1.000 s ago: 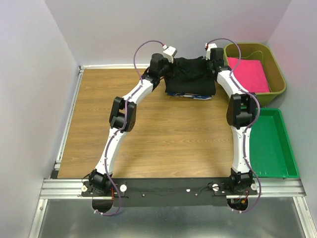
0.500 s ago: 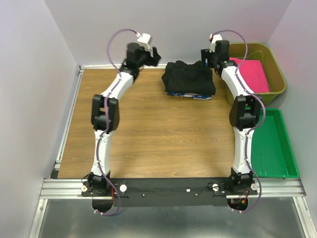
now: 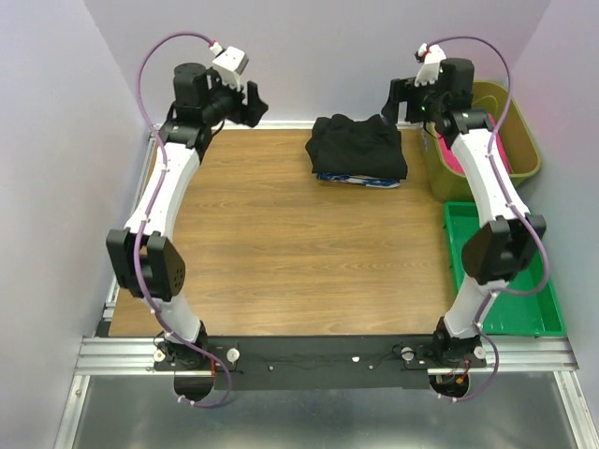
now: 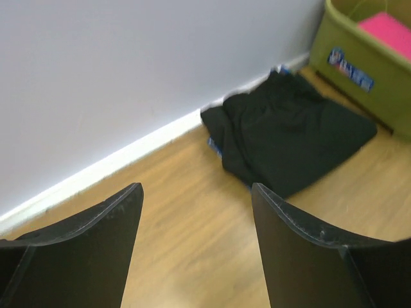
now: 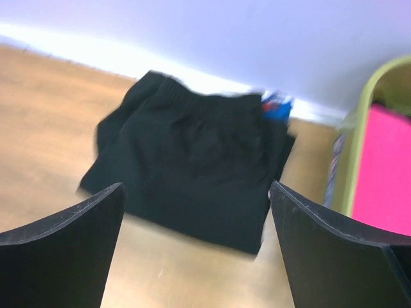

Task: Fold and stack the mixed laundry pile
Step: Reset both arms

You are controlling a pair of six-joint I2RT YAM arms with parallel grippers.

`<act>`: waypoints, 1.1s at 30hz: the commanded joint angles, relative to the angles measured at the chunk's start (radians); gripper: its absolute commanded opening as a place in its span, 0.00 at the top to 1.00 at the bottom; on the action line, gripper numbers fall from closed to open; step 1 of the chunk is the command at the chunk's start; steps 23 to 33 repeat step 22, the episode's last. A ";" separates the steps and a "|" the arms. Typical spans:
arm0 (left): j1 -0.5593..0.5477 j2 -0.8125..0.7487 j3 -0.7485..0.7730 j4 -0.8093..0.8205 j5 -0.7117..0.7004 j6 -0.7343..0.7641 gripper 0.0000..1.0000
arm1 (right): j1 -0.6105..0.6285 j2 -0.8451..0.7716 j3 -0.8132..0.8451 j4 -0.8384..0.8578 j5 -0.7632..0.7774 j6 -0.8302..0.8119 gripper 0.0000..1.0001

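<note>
Withdrawn left gripper (image 4: 196,187), right gripper (image 5: 196,186): wide open, empty.

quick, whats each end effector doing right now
left end effector: open, holding nothing
right end effector: open, holding nothing

Black garment (image 3: 358,147): plain, folded into rough rectangle, lying flat on wooden table (image 3: 281,243) at far edge, close to back wall (image 3: 309,56), right of centre. Soft creases across top, outline slightly uneven.

Blue cloth (image 3: 365,181): folded under black garment, mostly hidden. Thin strip peeks out along near edge, blue with white and red flecks.

Both form one stack, black on top, touching.
</note>
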 commanded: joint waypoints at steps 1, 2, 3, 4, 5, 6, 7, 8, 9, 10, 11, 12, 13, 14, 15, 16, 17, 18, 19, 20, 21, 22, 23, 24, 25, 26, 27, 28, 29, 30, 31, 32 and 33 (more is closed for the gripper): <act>0.064 -0.134 -0.149 -0.263 0.108 0.161 0.23 | -0.001 -0.184 -0.258 -0.088 -0.073 0.026 0.00; 0.074 -0.194 -0.185 -0.268 0.113 0.171 0.23 | -0.001 -0.212 -0.309 -0.092 -0.080 0.029 0.00; 0.093 -0.226 -0.222 -0.268 0.111 0.196 0.23 | -0.001 -0.276 -0.355 -0.092 -0.088 0.031 0.00; 0.099 -0.256 -0.298 -0.267 0.104 0.213 0.23 | -0.003 -0.305 -0.458 -0.089 -0.091 0.032 0.00; 0.107 -0.318 -0.337 -0.267 0.096 0.227 0.23 | -0.001 -0.341 -0.506 -0.080 -0.094 0.034 0.00; 0.117 -0.348 -0.375 -0.265 0.085 0.256 0.23 | -0.001 -0.396 -0.553 -0.074 -0.093 0.032 0.00; 0.124 -0.378 -0.413 -0.257 0.064 0.266 0.23 | -0.003 -0.430 -0.605 -0.068 -0.090 0.032 0.00; 0.130 -0.436 -0.497 -0.253 0.059 0.279 0.23 | -0.001 -0.453 -0.692 -0.058 -0.091 0.034 0.00; 0.134 -0.466 -0.539 -0.247 0.051 0.289 0.23 | -0.003 -0.474 -0.742 -0.055 -0.086 0.032 0.00; 0.140 -0.490 -0.576 -0.241 0.032 0.309 0.23 | -0.001 -0.519 -0.779 -0.054 -0.086 0.034 0.00; 0.144 -0.539 -0.649 -0.237 0.025 0.316 0.23 | -0.003 -0.536 -0.849 -0.049 -0.083 0.034 0.00; 0.147 -0.561 -0.685 -0.233 0.021 0.322 0.23 | -0.003 -0.554 -0.882 -0.045 -0.079 0.034 0.00; 0.150 -0.579 -0.716 -0.228 0.015 0.331 0.23 | -0.003 -0.571 -0.909 -0.039 -0.073 0.032 0.00; 0.150 -0.613 -0.772 -0.227 0.011 0.337 0.23 | -0.003 -0.598 -0.938 -0.032 -0.068 0.032 0.00; 0.150 -0.627 -0.797 -0.224 0.008 0.340 0.23 | -0.003 -0.614 -0.983 -0.028 -0.068 0.034 0.00; 0.150 -0.639 -0.818 -0.216 -0.002 0.342 0.23 | -0.003 -0.626 -1.008 -0.022 -0.068 0.034 0.00; 0.150 -0.662 -0.854 -0.213 -0.004 0.345 0.23 | -0.001 -0.658 -1.026 -0.006 -0.065 0.032 0.00; 0.150 -0.668 -0.865 -0.216 0.002 0.352 0.23 | -0.003 -0.672 -1.049 -0.002 -0.057 0.034 0.00; 0.150 -0.676 -0.872 -0.214 0.005 0.356 0.23 | -0.001 -0.685 -1.055 0.000 -0.053 0.032 0.00; 0.150 -0.687 -0.880 -0.213 -0.001 0.360 0.23 | -0.003 -0.694 -1.054 -0.005 -0.051 0.034 0.00; 0.150 -0.691 -0.880 -0.210 -0.008 0.363 0.23 | -0.003 -0.704 -1.052 -0.009 -0.045 0.032 0.00; 0.150 -0.693 -0.875 -0.210 -0.019 0.374 0.23 | -0.003 -0.706 -1.042 -0.017 -0.043 0.028 0.00; 0.150 -0.693 -0.875 -0.210 -0.019 0.374 0.23 | -0.003 -0.706 -1.042 -0.017 -0.043 0.028 0.00; 0.150 -0.693 -0.875 -0.210 -0.019 0.374 0.23 | -0.003 -0.706 -1.042 -0.017 -0.043 0.028 0.00; 0.150 -0.693 -0.875 -0.210 -0.019 0.374 0.23 | -0.003 -0.706 -1.042 -0.017 -0.043 0.028 0.00; 0.150 -0.693 -0.875 -0.210 -0.019 0.374 0.23 | -0.003 -0.706 -1.042 -0.017 -0.043 0.028 0.00; 0.150 -0.693 -0.875 -0.210 -0.019 0.374 0.23 | -0.003 -0.706 -1.042 -0.017 -0.043 0.028 0.00; 0.150 -0.693 -0.875 -0.210 -0.019 0.374 0.23 | -0.003 -0.706 -1.042 -0.017 -0.043 0.028 0.00; 0.150 -0.693 -0.875 -0.210 -0.019 0.374 0.23 | -0.003 -0.706 -1.042 -0.017 -0.043 0.028 0.00; 0.150 -0.693 -0.875 -0.210 -0.019 0.374 0.23 | -0.003 -0.706 -1.042 -0.017 -0.043 0.028 0.00; 0.150 -0.693 -0.875 -0.210 -0.019 0.374 0.23 | -0.003 -0.706 -1.042 -0.017 -0.043 0.028 0.00; 0.150 -0.693 -0.875 -0.210 -0.019 0.374 0.23 | -0.003 -0.706 -1.042 -0.017 -0.043 0.028 0.00; 0.150 -0.693 -0.875 -0.210 -0.019 0.374 0.23 | -0.003 -0.706 -1.042 -0.017 -0.043 0.028 0.00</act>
